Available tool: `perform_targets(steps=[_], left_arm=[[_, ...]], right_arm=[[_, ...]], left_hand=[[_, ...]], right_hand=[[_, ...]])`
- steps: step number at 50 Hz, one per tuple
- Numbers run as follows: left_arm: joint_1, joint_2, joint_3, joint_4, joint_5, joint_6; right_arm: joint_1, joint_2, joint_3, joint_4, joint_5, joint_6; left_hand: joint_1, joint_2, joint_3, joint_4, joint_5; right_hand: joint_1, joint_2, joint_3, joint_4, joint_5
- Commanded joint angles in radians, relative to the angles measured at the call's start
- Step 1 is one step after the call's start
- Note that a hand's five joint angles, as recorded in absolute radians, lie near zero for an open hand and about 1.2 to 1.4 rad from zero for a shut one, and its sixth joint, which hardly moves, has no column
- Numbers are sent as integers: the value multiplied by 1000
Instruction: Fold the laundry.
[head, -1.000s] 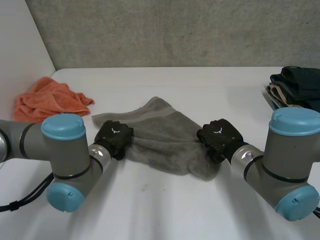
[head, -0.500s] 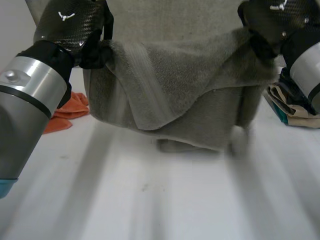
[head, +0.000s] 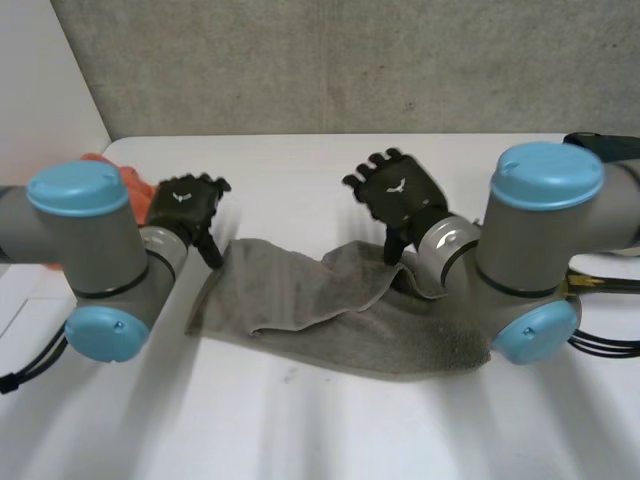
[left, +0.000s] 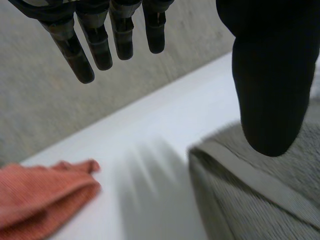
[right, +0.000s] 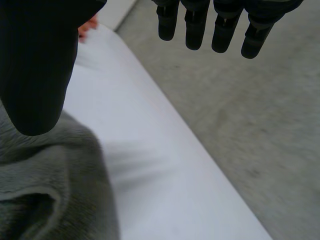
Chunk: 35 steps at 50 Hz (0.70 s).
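Towel (head: 330, 310) by logo-marked left robot hand (head: 185, 205) and right robot hand (head: 397, 192)

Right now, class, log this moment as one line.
grey towel: rumpled on table | left hand: open, over its edge | right hand: open, over its far edge | orange cloth: apart, untouched

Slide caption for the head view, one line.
Open left hand and open right hand hover by the far edge of a rumpled grey terry towel on the white table.
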Motion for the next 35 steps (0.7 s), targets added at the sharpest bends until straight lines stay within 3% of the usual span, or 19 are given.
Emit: perform_targets(steps=[1, 6, 13, 19, 28, 35], left_arm=[[-28, 219, -114, 4, -6, 1], [-89, 339, -261, 9, -4, 17], [-209, 330, -407, 76, 10, 130], [-212, 184, -391, 184, 8, 244], [-163, 5, -233, 207, -19, 265], [-149, -54, -153, 222, -134, 264]], right_arm=[[-79, -252, 126, 114, 84, 24], [-156, -358, 231, 217, 77, 22], [-234, -441, 393, 237, 45, -16], [-265, -441, 492, 201, -16, -56], [-254, -438, 549, 148, -28, -53], [-248, -435, 569, 130, -30, -53]], left_hand=[[50, 34, 38, 43, 47], [179, 163, 167, 172, 176], [264, 248, 252, 257, 262], [244, 228, 232, 237, 241], [241, 225, 229, 234, 238], [241, 225, 229, 234, 238]], right_hand=[[-50, -39, -33, -31, -45], [-50, -39, -33, -31, -45], [-50, -39, -33, -31, -45], [-50, -39, -33, -31, -45], [-50, -39, -33, -31, -45], [-50, -39, -33, -31, -45]])
